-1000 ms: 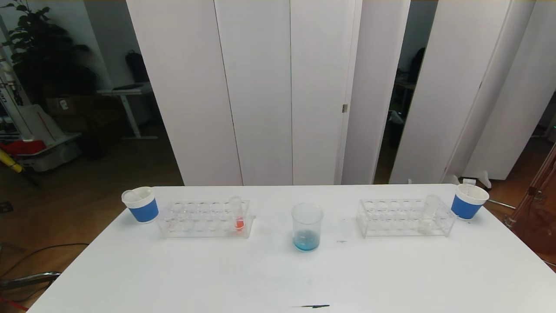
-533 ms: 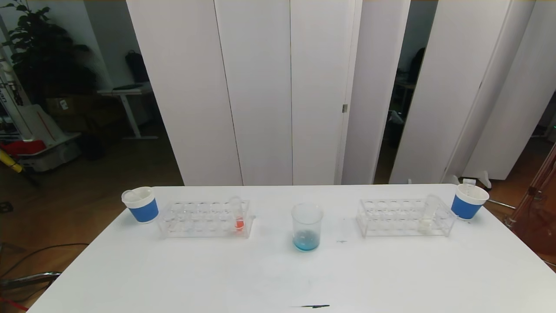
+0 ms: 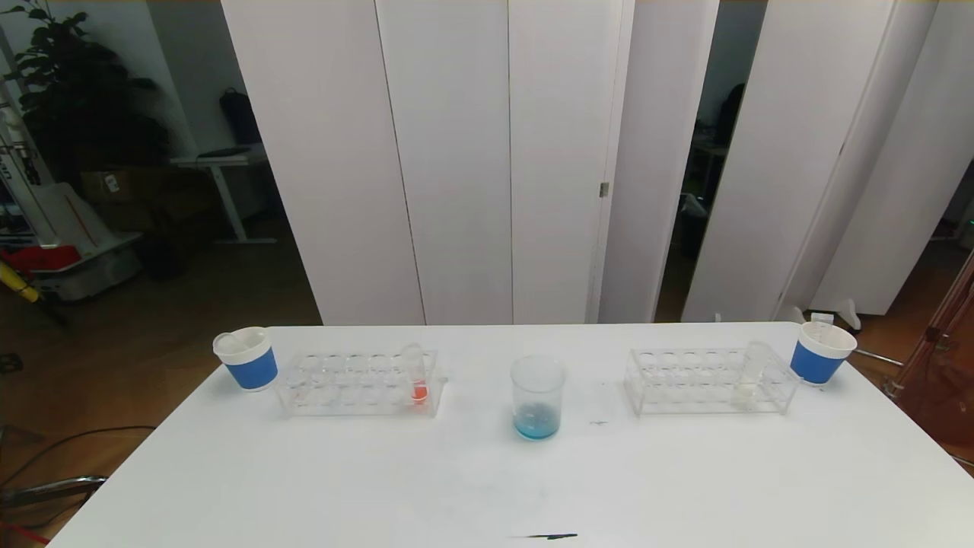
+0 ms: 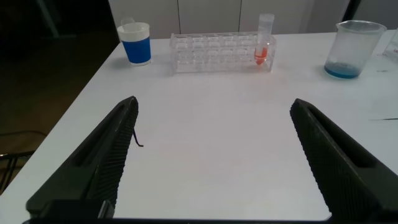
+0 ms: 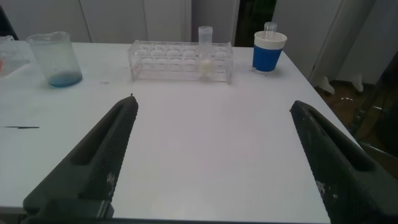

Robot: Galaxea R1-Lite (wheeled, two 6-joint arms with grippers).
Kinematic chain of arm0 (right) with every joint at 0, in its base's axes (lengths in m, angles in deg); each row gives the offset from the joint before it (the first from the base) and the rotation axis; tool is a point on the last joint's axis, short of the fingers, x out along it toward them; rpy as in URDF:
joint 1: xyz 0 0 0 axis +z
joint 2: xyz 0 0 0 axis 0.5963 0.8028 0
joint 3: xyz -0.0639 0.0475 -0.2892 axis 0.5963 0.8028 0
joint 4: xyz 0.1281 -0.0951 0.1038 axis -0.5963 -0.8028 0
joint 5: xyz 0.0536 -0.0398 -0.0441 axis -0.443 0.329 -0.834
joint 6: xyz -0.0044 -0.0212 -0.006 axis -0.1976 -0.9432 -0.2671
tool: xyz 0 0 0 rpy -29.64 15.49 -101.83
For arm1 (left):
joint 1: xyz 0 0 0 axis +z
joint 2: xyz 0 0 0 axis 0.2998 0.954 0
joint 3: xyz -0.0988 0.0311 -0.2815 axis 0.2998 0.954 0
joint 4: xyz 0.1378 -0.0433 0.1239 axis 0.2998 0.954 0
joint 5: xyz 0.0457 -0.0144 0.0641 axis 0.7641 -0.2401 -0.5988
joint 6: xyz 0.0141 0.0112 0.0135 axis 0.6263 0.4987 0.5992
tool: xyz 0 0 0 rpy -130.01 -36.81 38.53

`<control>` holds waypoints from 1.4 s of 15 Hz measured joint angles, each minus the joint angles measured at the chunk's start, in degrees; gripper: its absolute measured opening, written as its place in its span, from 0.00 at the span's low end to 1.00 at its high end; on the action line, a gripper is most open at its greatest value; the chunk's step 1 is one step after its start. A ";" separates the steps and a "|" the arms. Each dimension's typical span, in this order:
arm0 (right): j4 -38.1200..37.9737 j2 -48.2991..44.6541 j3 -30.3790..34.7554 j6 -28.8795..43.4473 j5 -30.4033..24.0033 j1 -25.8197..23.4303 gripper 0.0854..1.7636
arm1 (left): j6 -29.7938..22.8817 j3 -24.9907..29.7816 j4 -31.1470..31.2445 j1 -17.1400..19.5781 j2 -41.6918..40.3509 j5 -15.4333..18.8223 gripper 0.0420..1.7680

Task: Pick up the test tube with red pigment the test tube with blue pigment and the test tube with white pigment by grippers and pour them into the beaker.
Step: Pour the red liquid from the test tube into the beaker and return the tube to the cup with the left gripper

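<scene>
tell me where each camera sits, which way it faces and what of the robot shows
Head view: high, looking forward and down at the table; no arm shows.
Left wrist view: low, behind the open left end effector, facing the red tube.
Right wrist view: behind the open right end effector, facing the white tube.
All three share the beaker.

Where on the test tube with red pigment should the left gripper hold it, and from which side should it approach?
Probably the bare upper part of the test tube with red pigment, above the rack. It stands upright in the end slot nearest the beaker, so the open left gripper could come level from the robot's side, pinch below the rim and lift straight up.
</scene>
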 joint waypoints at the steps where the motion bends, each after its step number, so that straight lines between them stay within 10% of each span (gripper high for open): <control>1: 0.01 0.00 0.00 0.00 0.05 0.00 0.99 | -0.06 0.00 0.00 0.00 0.00 0.00 0.99; 11: 0.01 0.00 0.00 -0.01 0.02 0.00 0.99 | 0.44 -2.12 -0.48 0.00 0.04 0.61 0.99; 21: 0.01 0.00 0.00 0.00 0.02 0.00 0.99 | 0.33 -22.52 -4.11 -0.10 18.91 0.89 0.99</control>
